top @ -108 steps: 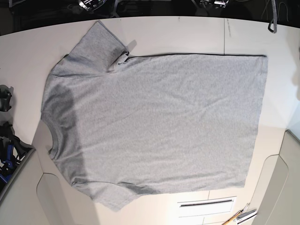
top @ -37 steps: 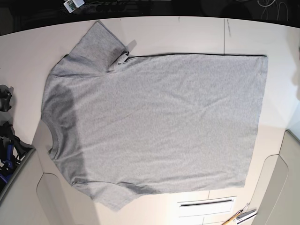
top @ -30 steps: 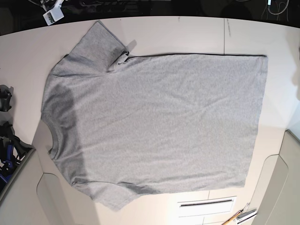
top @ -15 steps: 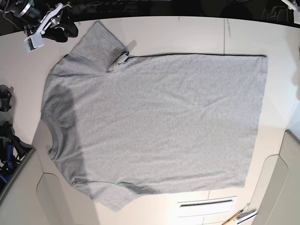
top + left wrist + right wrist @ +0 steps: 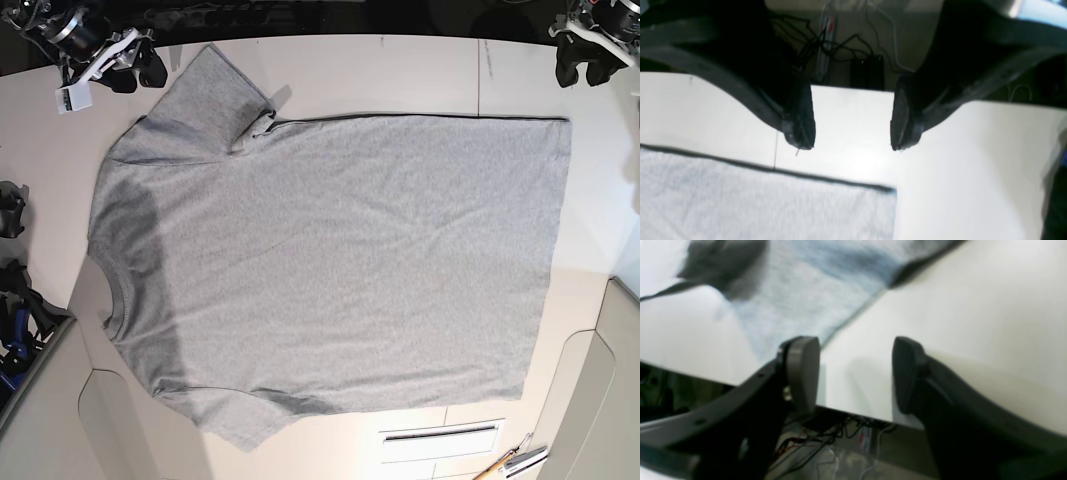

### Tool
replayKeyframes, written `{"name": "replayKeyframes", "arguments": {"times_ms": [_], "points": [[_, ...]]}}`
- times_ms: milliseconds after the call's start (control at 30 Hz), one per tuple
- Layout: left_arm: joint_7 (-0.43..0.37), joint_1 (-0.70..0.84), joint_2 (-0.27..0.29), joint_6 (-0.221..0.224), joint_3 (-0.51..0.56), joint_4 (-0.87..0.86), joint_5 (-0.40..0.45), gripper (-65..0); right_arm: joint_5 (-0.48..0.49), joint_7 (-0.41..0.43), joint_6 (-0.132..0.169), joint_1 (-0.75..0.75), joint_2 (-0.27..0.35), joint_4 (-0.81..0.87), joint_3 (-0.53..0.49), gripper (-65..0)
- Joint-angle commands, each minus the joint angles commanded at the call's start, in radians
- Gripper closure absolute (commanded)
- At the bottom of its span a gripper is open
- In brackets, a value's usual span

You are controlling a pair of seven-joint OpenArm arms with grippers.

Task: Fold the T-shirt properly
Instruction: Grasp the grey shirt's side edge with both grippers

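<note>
Lying spread across the pale table (image 5: 420, 70), the grey T-shirt (image 5: 340, 250) fills most of the tabletop, its ribbed neckline (image 5: 118, 295) over at the right arm's side and its straight hem at the left arm's side; one sleeve (image 5: 205, 100) points up toward the edge where the arms come in, the other (image 5: 240, 415) slants out at the opposite side, and from here I see no lettering on the upper face; the right gripper (image 5: 115, 78) hangs beside that first sleeve, its fingers parted with nothing between them, while the left gripper (image 5: 582, 72) hovers near the hem's upper corner, also spread and holding nothing; a pencil (image 5: 497, 462) lies past the shirt's lower corner
</note>
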Motion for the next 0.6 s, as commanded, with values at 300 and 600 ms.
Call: {"name": "replayKeyframes", "arguments": {"times_ms": [300,600], "points": [[0.000,-0.126,-0.063,0.000,0.003,-0.155,0.000,-39.1,0.022,-0.008,0.026,0.032,-0.027,-0.047,-0.020,-34.3],[0.003,-0.220,-0.106,-0.001,0.068,-0.347,-0.035,-39.2,0.014,-0.007,0.029,0.032,-0.078,-0.047,-0.119,-34.3]]}}
